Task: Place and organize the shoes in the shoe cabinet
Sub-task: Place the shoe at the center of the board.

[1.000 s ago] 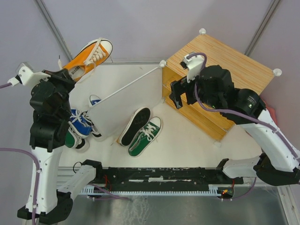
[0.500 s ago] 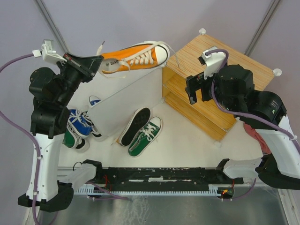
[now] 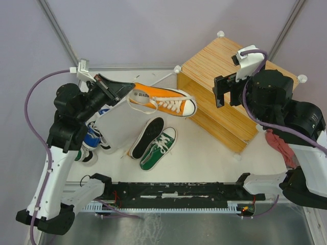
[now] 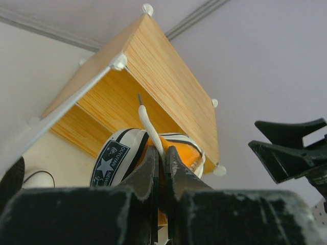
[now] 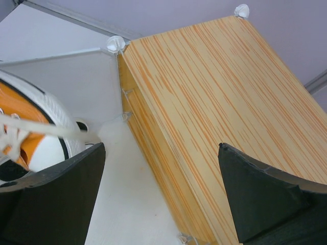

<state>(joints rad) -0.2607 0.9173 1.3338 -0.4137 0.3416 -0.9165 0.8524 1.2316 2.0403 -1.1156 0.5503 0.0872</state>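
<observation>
One orange canvas sneaker (image 3: 163, 100), heel clamped in the left jaws, points toe-first toward the striped wooden cabinet (image 3: 225, 64); right jaws gape empty.

Top view. Sneakers: 1 orange sneaker (image 3: 163, 100); 1 green sneaker (image 3: 159, 149); 1 dark sneaker (image 3: 147, 138), sole showing; 1 blue sneaker (image 3: 92, 136); others at left partly hidden, uncounted. 1 shoe cabinet (image 3: 214, 61). 1 red cloth (image 3: 274, 143).

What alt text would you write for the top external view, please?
The left claw holds an orange canvas sneaker by its heel, toe toward the striped wooden shoe cabinet. The right claw hangs open over it; a green canvas sneaker and an upturned black sneaker lie on the white table.
</observation>
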